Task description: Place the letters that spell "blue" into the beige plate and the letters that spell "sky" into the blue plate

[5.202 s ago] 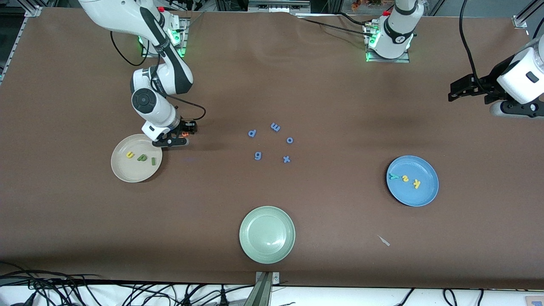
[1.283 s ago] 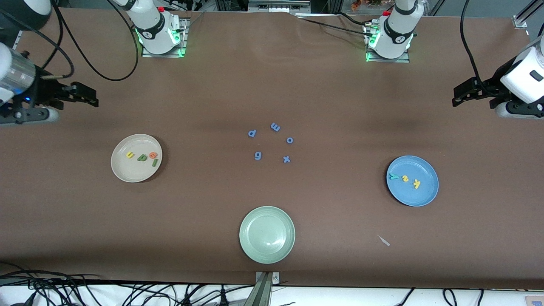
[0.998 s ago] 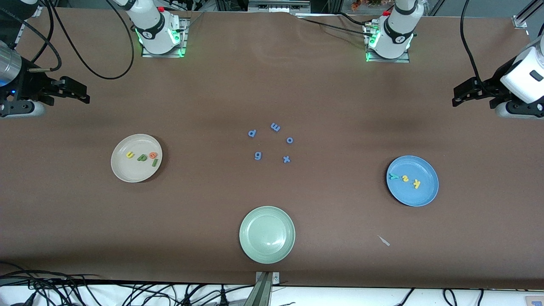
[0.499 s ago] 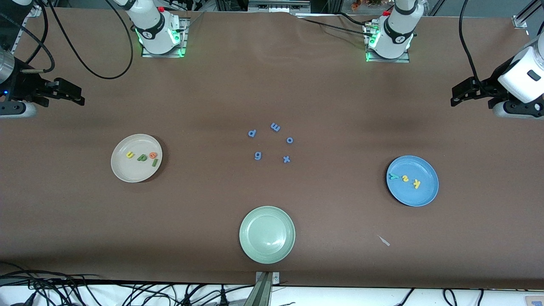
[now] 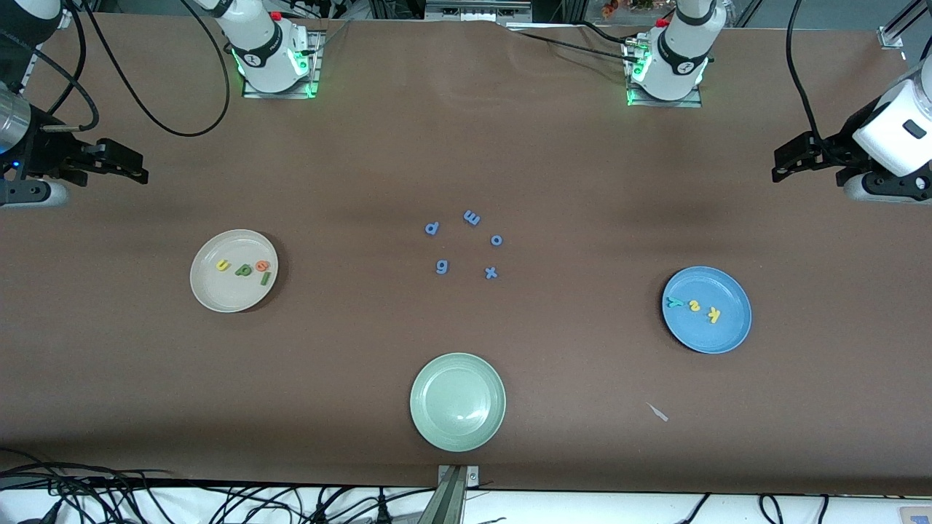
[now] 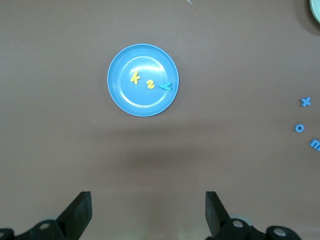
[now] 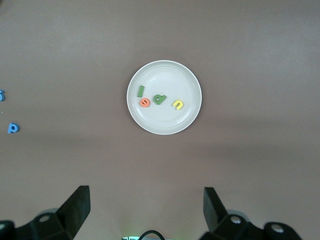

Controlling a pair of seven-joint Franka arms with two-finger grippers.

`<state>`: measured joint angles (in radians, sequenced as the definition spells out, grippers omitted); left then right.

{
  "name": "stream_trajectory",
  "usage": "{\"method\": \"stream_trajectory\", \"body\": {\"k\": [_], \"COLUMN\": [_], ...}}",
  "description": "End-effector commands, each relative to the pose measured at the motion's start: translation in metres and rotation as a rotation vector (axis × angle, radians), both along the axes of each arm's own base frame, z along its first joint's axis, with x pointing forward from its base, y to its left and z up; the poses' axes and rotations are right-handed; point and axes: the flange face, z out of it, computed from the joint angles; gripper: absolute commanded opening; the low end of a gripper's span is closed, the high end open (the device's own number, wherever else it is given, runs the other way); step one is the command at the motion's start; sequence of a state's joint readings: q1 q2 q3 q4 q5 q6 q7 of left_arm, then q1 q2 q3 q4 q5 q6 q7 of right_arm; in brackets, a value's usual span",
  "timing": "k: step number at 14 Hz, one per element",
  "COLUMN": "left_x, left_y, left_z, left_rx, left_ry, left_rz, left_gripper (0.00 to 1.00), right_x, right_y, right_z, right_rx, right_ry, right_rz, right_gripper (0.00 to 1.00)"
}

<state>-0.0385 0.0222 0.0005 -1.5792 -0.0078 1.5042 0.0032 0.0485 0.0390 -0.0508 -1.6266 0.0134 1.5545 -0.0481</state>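
Note:
The beige plate (image 5: pixel 218 291) holds the letters that spell "blue": yellow u (image 5: pixel 223 266), dark green b (image 5: pixel 245 270), orange e (image 5: pixel 263 266) and green l (image 5: pixel 265 277). The right wrist view shows the same plate (image 7: pixel 165 122) from above. On the blue plate (image 5: pixel 717 338) lie the letters that spell "sky": teal y (image 5: pixel 675 301), yellow s (image 5: pixel 694 306) and yellow k (image 5: pixel 713 314); that plate (image 6: pixel 142 102) shows in the left wrist view. My right gripper (image 5: pixel 144 167) hangs open and empty at the right arm's end of the table. My left gripper (image 5: pixel 778 166) is open and empty at the left arm's end.
Several periwinkle-blue letters (image 5: pixel 466 244) lie scattered at the table's middle. A pale green plate (image 5: pixel 457 429) sits near the front edge with nothing in it. A small white scrap (image 5: pixel 659 413) lies nearer to the front camera than the blue plate.
The orange e, between my right gripper's open fingers beside the beige plate five seconds ago, now lies in that plate. The right arm has withdrawn to its end of the table. The left arm barely shifted.

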Motion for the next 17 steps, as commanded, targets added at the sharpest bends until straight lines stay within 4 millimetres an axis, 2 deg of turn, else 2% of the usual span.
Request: {"method": "stream_trajectory", "body": {"k": [1,14,17], "left_x": [-0.0024,-0.0014,-0.0013], "left_y": [-0.0011,0.0012,0.0051], "left_z": [0.0049,0.0055,0.0057], "left_rx": [0.021,0.005,-0.050], "left_ry": [-0.009,-0.016,-0.014], "left_rz": [-0.010,0.009,0.029], "left_gripper": [1.00,1.00,1.00], "right_x": [0.0001,0.0084,0.0090], "right_y": [-0.0013,-0.0021,-0.0021], "right_z": [0.0019,0.0032,0.0025], "right_rx": [-0.015,-0.016,-0.016], "right_ry": [-0.008,-0.062,-0.062], "right_rz": [-0.008,-0.012,-0.012], "right_gripper": [1.00,1.00,1.00]}}
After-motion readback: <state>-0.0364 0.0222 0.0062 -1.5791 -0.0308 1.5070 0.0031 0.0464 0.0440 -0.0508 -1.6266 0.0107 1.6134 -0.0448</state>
